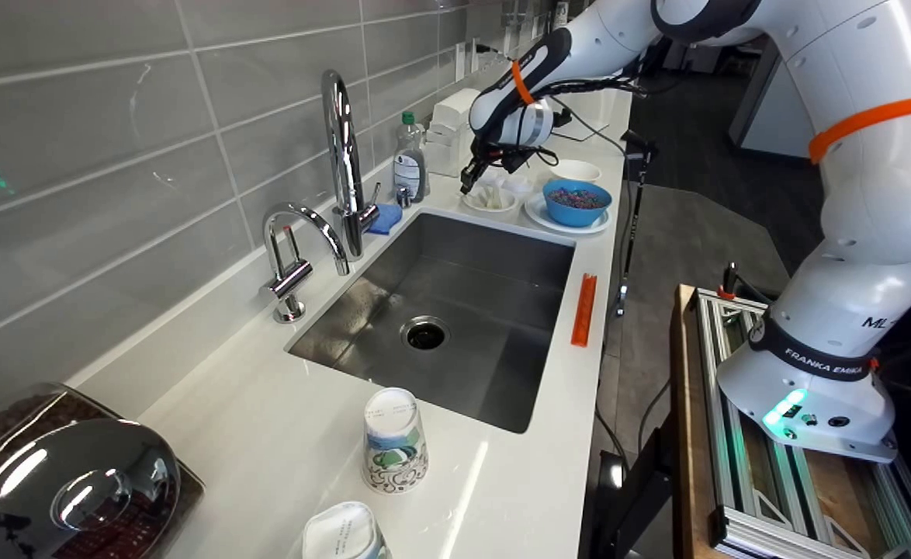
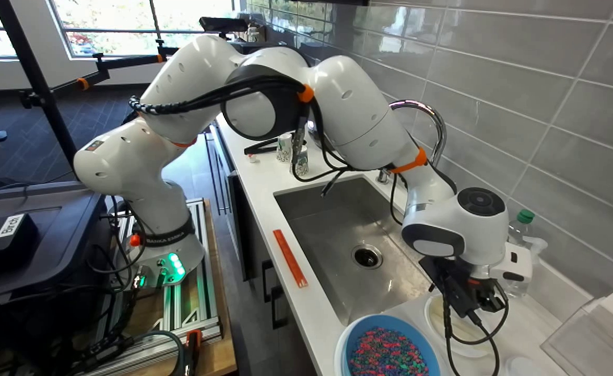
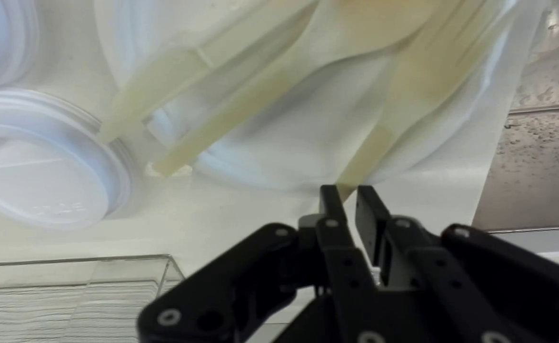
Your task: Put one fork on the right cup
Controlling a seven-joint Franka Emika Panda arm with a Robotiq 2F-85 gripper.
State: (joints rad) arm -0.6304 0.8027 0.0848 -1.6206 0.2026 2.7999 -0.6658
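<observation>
The pale cream fork (image 3: 415, 88) lies on a white plate (image 3: 279, 162) with a spoon (image 3: 303, 55) and another pale utensil (image 3: 165, 78). Its handle end reaches past the plate's rim. My gripper (image 3: 347, 190) is open a little, its fingertips at that handle end; the handle shows between the tips, with a gap on one side. In an exterior view the gripper (image 1: 467, 186) is low at the plate's edge (image 1: 490, 203). The right cup (image 1: 396, 446), white with a teal-green pattern, stands upside down across the sink. A plainer whitish cup (image 1: 343, 536) stands beside it, cut off by the frame.
A steel sink (image 1: 494, 310) lies between plate and cups, with faucets (image 1: 339, 140) at the wall. An orange strip (image 1: 583, 309) lies along the front edge. A blue bowl (image 1: 577, 203), white lids (image 3: 41, 162), a napkin box (image 3: 70, 300) and a soap bottle (image 1: 409, 163) stand near the plate.
</observation>
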